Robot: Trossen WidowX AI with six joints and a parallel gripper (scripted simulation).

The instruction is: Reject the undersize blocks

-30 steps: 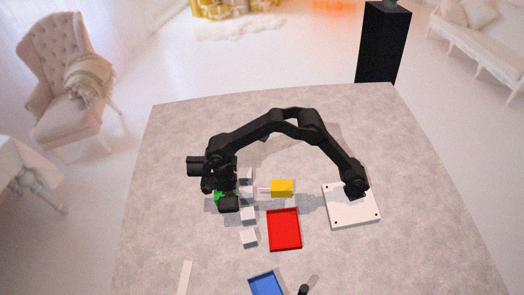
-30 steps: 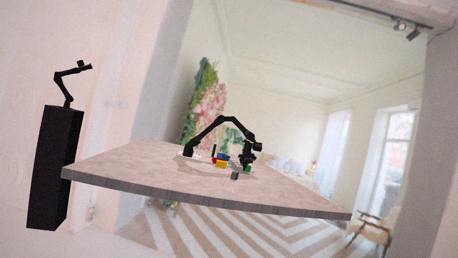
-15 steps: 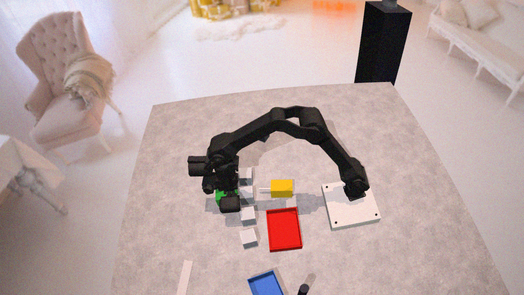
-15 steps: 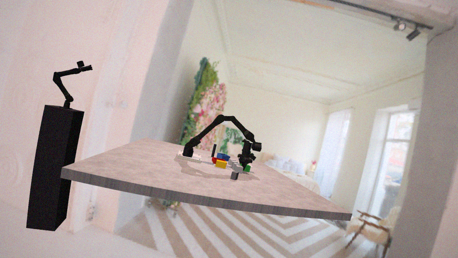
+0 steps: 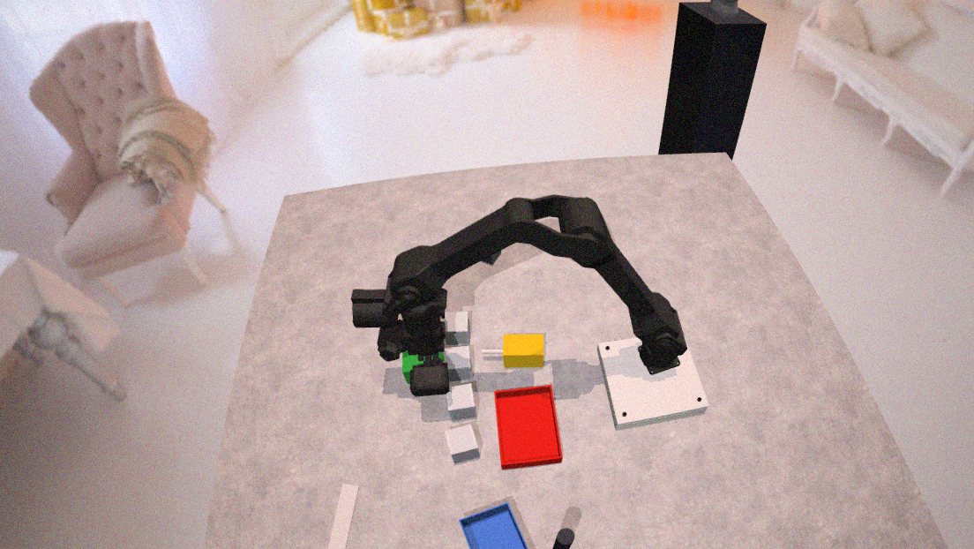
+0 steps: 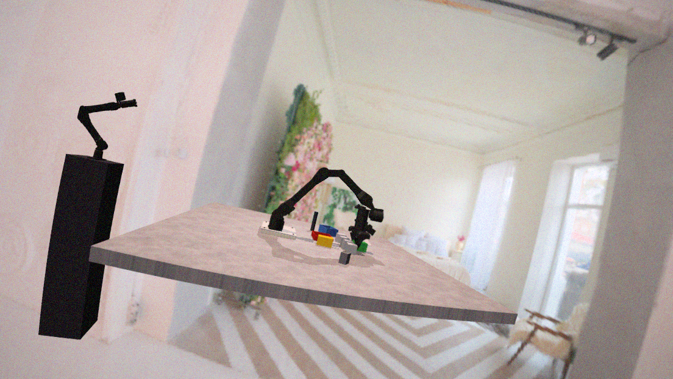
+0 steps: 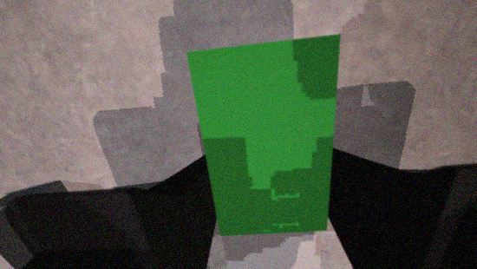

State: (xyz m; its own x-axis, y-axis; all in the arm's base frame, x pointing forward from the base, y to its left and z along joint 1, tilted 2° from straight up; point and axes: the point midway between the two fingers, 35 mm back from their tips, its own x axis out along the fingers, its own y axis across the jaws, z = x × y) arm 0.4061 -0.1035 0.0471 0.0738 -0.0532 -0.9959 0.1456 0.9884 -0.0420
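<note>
My gripper point(image 5: 428, 363) point(image 6: 360, 241) point(image 7: 262, 151) is shut on the green GO gauge point(image 5: 409, 366) point(image 6: 362, 247) point(image 7: 269, 108), low over the table. The gauge's front end is close against the second block from the back point(image 5: 459, 361); its pin is hidden, so how deep it sits in the hole cannot be told. The other light steel blocks stand in the same row: a back one point(image 5: 461, 326), a third point(image 5: 461, 401) and a front one point(image 5: 462, 443). The red reject tray point(image 5: 528, 425) point(image 6: 315, 236) is empty, to the right of the row.
A yellow block with a pin point(image 5: 523, 350) point(image 6: 325, 241) lies right of the row. A blue tray point(image 5: 496, 530) point(image 6: 328, 230), a black post point(image 5: 564, 538) point(image 6: 314, 221) and a pale strip point(image 5: 342, 515) are at the front. A dark block point(image 5: 491, 259) point(image 6: 344, 258) stands behind the row.
</note>
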